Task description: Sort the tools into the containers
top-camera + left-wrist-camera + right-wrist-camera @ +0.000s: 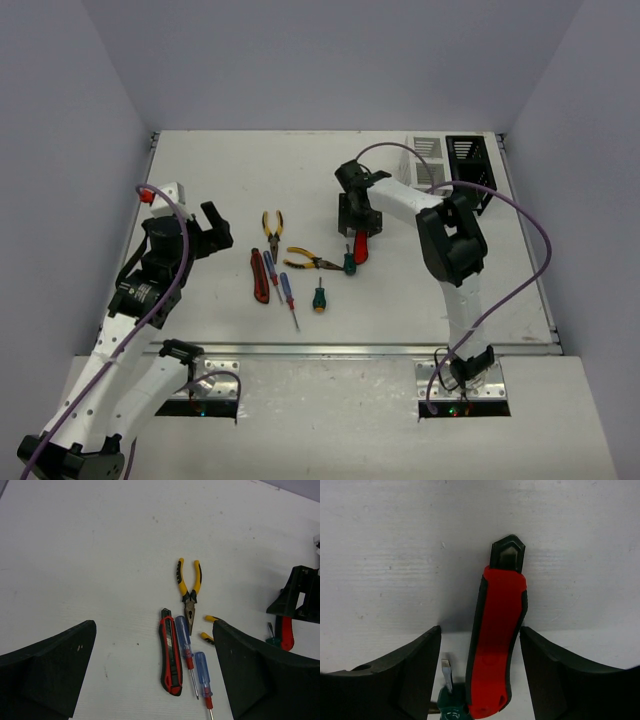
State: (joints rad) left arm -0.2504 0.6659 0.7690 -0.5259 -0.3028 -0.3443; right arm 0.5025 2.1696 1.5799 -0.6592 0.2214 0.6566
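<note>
1. The right pincer [480,630] has its fingers [410,675] spread apart. A red utility knife [497,640] lies lengthwise in the gap, flat on the table [250,170], with its dark tip towards the top of the wrist frame. It sits close against the right-hand finger, and we see bare table between it and the left-hand one.
2. At the bottom of that frame, a green-handled screwdriver [451,707] lies just beside the knife's butt end.
3. The left pincer [153,625] is also spread wide, with nothing between its fingers.
4. In its wrist frame, just right of centre, we see a second red knife [170,655]. Two blue-handled screwdrivers [184,640] lie just beside it on the right, and yellow pliers [189,587] lie above them.
5. In the overhead frame, yellow-handled pliers [305,262] and another green screwdriver [319,297] lie between the two pincers.
6. A white bin [425,160] and a black bin [470,165] stand side by side at the upper right, well apart from the tools.
</note>
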